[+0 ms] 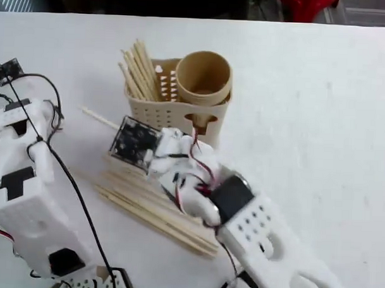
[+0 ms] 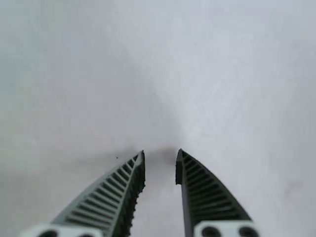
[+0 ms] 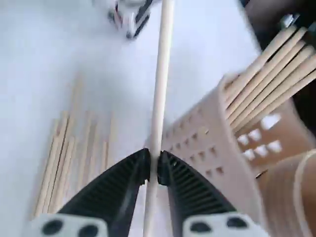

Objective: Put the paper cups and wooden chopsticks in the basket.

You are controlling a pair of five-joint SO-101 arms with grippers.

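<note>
One pale wooden chopstick (image 3: pixel 162 74) is clenched in the right gripper (image 3: pixel 154 170), long axis alongside the beige slotted plastic basket (image 3: pixel 207 143) just beside | left gripper (image 2: pixel 160 165) parted, empty.

High view: fixed camera overhead, looking down on the surface (image 1: pixel 320 123), with the basket (image 1: pixel 162 114) toward 12 o'clock. Left wrist view: close to the surface, facing past its jaws. Right wrist view: close, facing past its jaws. It shares the basket and chopsticks (image 1: pixel 146 209) with the high view.
</note>
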